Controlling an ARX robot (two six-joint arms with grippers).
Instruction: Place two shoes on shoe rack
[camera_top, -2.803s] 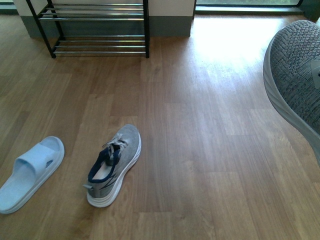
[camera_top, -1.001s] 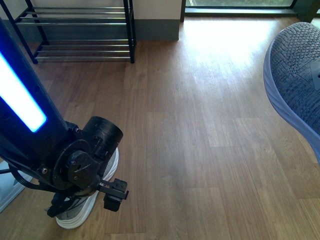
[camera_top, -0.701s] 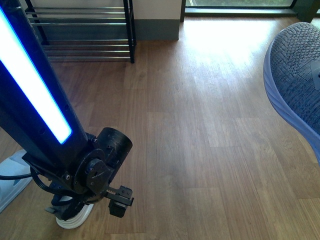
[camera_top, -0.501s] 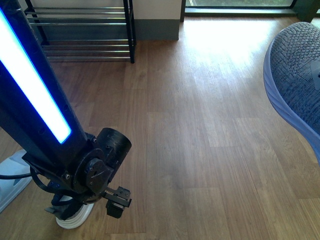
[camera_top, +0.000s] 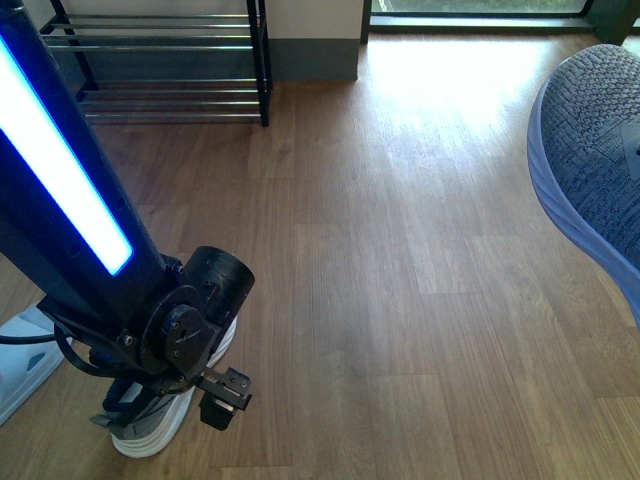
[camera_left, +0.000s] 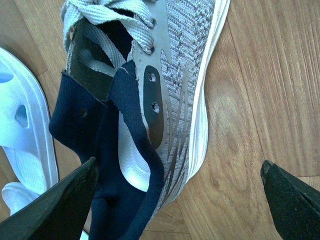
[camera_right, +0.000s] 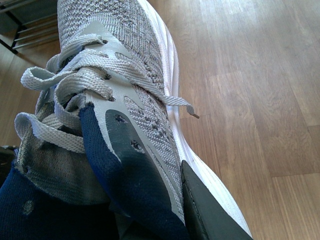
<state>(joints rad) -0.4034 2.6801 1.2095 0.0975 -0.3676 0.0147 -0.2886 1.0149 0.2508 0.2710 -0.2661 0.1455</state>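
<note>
Floor shoe (camera_top: 150, 435): the left arm (camera_top: 70, 210) is covering most of it at the lower left of the front view, leaving only a strip of white sole and grey knit showing. In the left wrist view its toe and heel are running off the picture.
Held shoe (camera_top: 590, 150): the right edge of the front view is cutting it off, so only the toe end is showing.
Left gripper (camera_left: 177, 200): only two dark fingertips (camera_left: 60, 200) are showing, and the picture's edge is cutting off the rest.
Right gripper (camera_right: 165, 225): one dark finger (camera_right: 210, 215) is showing against the shoe's side, and the shoe is hiding the other.
Slipper (camera_top: 20, 360): the left edge of the front view and the arm are hiding most of it.
Rack (camera_top: 170, 60): at the upper left of the front view, the top edge is cutting off its upper part and the arm is covering its left end.
</note>
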